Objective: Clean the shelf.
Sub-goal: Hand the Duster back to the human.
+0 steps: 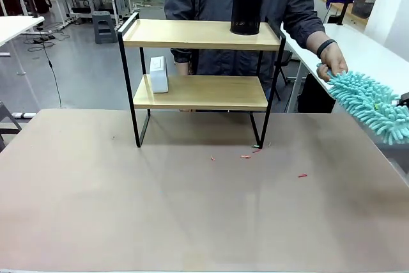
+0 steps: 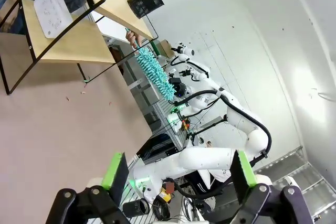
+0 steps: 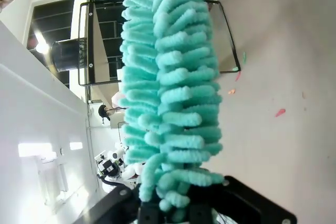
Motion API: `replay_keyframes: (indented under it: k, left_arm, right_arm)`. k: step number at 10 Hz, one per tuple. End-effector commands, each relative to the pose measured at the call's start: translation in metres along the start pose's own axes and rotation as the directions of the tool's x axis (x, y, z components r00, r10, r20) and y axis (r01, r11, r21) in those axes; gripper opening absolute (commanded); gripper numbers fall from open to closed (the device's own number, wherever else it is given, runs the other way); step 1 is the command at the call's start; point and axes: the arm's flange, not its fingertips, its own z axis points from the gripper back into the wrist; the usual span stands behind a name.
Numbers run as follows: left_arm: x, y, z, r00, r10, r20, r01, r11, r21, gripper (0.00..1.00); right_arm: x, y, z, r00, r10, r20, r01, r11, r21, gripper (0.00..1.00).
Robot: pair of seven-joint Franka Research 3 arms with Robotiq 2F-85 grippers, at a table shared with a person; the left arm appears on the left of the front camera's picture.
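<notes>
The shelf (image 1: pixel 198 33) stands at the far middle of the table, with two wooden boards in a black frame; it also shows in the left wrist view (image 2: pixel 68 45) and behind the duster in the right wrist view (image 3: pixel 226 35). A fluffy teal duster (image 1: pixel 370 103) hangs in the air to the right of the shelf. The person's hand (image 1: pixel 332 65) holds its far end. Its near end sits in my right gripper (image 3: pixel 176 211), whose fingers the duster's fluff hides. My left gripper (image 2: pixel 178 169) is open, holds nothing and is well back from the shelf.
A black mesh cup (image 1: pixel 246 11) stands on the top board and a white box (image 1: pixel 158 73) on the lower one. Small red scraps (image 1: pixel 246 156) lie on the table in front of the shelf's right legs. A white table (image 1: pixel 370 49) stands at the far right.
</notes>
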Motion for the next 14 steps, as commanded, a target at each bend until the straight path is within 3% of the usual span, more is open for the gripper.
replay_keyframes:
  k: [1,2,3,4,5,8,10,12,13,14]
  left_arm:
    - [0.001,-0.003,0.003,1.000,-0.009,-0.003,0.009,1.000,-0.004,1.00]
    - [0.001,-0.003,0.003,1.000,-0.009,-0.003,0.009,1.000,-0.004,1.00]
    - [0.001,-0.003,0.003,1.000,-0.009,-0.003,0.009,1.000,-0.004,1.00]
    - [0.001,-0.003,0.003,1.000,-0.009,-0.003,0.009,1.000,-0.004,1.00]
    - [0.001,-0.003,0.003,1.000,-0.009,-0.003,0.009,1.000,-0.004,1.00]
    - [0.001,-0.003,0.003,1.000,-0.009,-0.003,0.009,1.000,-0.004,1.00]
    - [0.000,0.000,0.000,1.000,-0.001,0.000,0.001,1.000,0.001,1.00]
    - [-0.007,0.048,-0.079,0.942,0.159,-0.297,-0.144,0.987,0.072,1.00]
    - [-0.004,0.081,-0.117,0.912,0.160,-0.378,-0.136,0.987,0.090,1.00]
    - [-0.004,0.100,-0.140,0.920,0.149,-0.362,-0.111,0.986,0.124,1.00]
  right_arm:
    - [-0.002,0.004,-0.003,1.000,0.009,-0.030,-0.008,1.000,0.014,0.71]
    - [-0.005,0.008,-0.005,0.999,0.025,-0.043,-0.023,0.999,0.027,0.71]
    - [-0.009,0.012,-0.004,0.998,0.041,-0.048,-0.039,0.999,0.032,1.00]
    - [-0.015,0.019,0.002,0.996,0.072,-0.056,-0.069,0.997,0.043,0.75]
    - [-0.025,0.029,0.013,0.992,0.107,-0.064,-0.103,0.992,0.069,1.00]
    - [-0.092,0.082,0.036,0.967,0.202,-0.153,-0.185,0.976,0.115,1.00]
    - [-0.158,0.123,0.026,0.883,0.321,-0.343,-0.277,0.945,0.173,1.00]
    - [-0.186,0.136,-0.029,0.807,0.350,-0.476,-0.272,0.935,0.226,1.00]
    - [-0.191,0.133,-0.066,0.815,0.323,-0.481,-0.242,0.944,0.225,1.00]
    - [-0.196,0.124,-0.098,0.814,0.294,-0.500,-0.208,0.953,0.221,1.00]
